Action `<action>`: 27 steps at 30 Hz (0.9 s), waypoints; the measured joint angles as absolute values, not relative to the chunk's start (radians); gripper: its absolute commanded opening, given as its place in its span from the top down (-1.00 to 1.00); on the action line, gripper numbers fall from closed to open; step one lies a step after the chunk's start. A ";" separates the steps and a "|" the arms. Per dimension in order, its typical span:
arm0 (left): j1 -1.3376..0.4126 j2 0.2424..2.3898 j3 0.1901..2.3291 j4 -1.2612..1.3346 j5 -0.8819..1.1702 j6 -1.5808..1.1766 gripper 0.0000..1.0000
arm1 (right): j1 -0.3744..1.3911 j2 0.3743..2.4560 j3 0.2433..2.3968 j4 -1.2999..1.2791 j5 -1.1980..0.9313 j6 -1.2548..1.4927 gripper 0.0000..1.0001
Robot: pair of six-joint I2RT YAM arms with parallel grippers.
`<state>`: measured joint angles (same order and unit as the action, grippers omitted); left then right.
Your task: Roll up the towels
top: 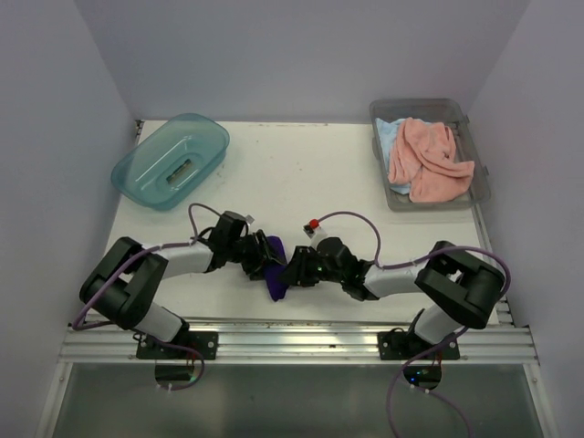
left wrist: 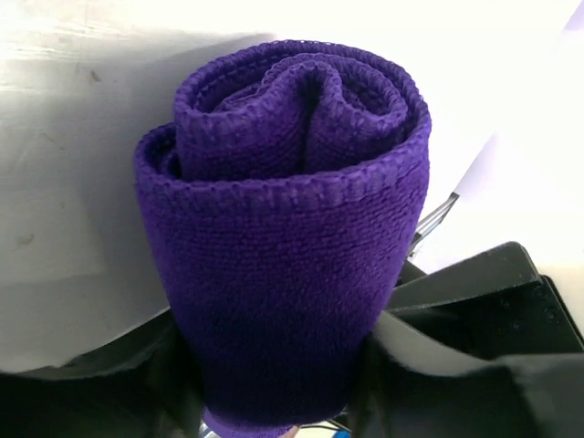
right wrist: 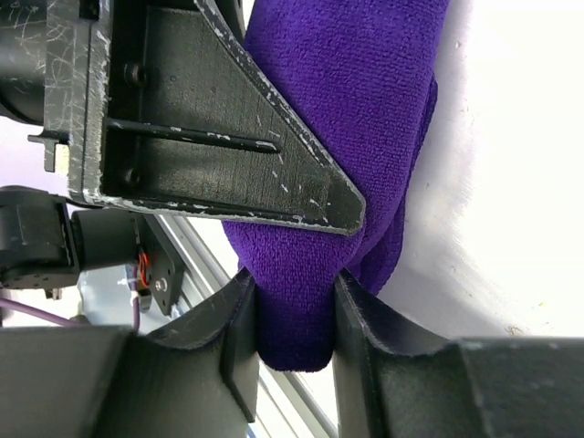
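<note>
A dark purple towel (top: 276,285) sits rolled near the table's front edge, between my two grippers. The left wrist view looks at the roll (left wrist: 283,228) end on, its spiral layers showing. My left gripper (left wrist: 278,370) holds it with a finger pressed against each side. My right gripper (right wrist: 294,315) pinches one end of the same towel (right wrist: 365,91), beside one of the left gripper's fingers (right wrist: 210,128). From above, the left gripper (top: 260,260) and right gripper (top: 297,271) meet at the towel. A salmon pink towel (top: 429,162) and a light blue towel (top: 391,135) lie crumpled in the bin.
A clear grey plastic bin (top: 420,104) stands at the back right with the two other towels in it. A teal translucent tub (top: 171,160) lies at the back left. The aluminium rail (top: 292,333) runs along the near edge just in front of the grippers.
</note>
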<state>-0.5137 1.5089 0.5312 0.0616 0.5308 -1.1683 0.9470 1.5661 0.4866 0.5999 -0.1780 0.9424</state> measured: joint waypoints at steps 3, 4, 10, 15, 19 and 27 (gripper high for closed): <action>-0.516 1.507 0.531 0.058 0.527 -1.170 0.33 | 0.947 1.566 0.488 0.591 -0.179 0.941 -0.29; -0.518 1.503 0.532 0.052 0.523 -1.170 0.40 | 0.947 1.565 0.488 0.587 -0.181 0.940 -0.38; -0.516 1.462 0.590 -0.058 0.494 -1.150 0.72 | 0.944 1.440 0.543 0.351 -0.150 0.862 -0.64; -0.472 1.422 0.690 -0.163 0.476 -1.113 0.88 | 0.936 1.168 0.628 0.111 -0.075 0.760 -0.77; -0.410 1.388 0.801 -0.265 0.467 -1.075 0.89 | 0.924 0.952 0.688 -0.063 0.041 0.704 -0.81; -0.174 1.394 1.197 -0.464 0.419 -0.956 0.91 | 0.911 0.789 0.714 -0.355 0.233 0.672 -0.81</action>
